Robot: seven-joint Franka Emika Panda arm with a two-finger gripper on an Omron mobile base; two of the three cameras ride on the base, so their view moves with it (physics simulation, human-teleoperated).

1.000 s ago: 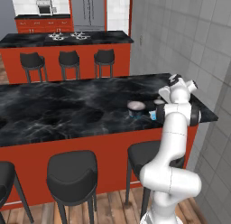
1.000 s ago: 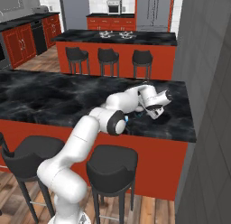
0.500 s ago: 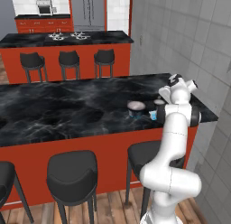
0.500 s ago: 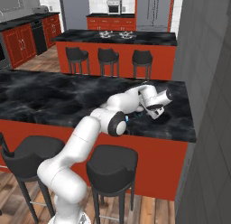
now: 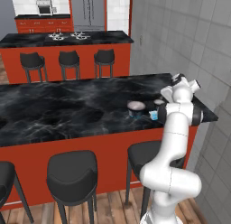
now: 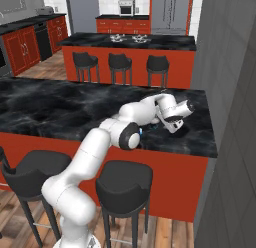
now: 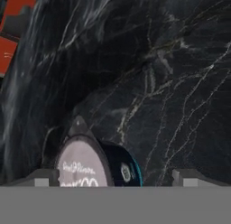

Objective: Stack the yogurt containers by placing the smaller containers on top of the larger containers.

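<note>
The larger container, a wide tub (image 5: 135,106) with a pale pinkish lid, stands near the right end of the black marble counter (image 5: 67,108). Right of it are the smaller containers: a light blue cup (image 5: 154,114) and, behind it, a dark cup with a pale top (image 5: 158,102). My gripper (image 5: 169,94) hovers just right of that dark cup. In the hand view the dark cup (image 7: 88,166) shows close up, its pale lid facing the camera, low between the fingertips and nearer the left one. The gripper (image 7: 117,177) is open and holds nothing. My forearm hides most of the cups in the right base view; the gripper (image 6: 176,127) points down at the counter.
The counter's right edge (image 5: 207,112) and a grey tiled wall (image 5: 189,33) lie close beside the hand. Black stools (image 5: 72,171) stand along the counter's front. A second red island with stools (image 5: 67,60) is behind.
</note>
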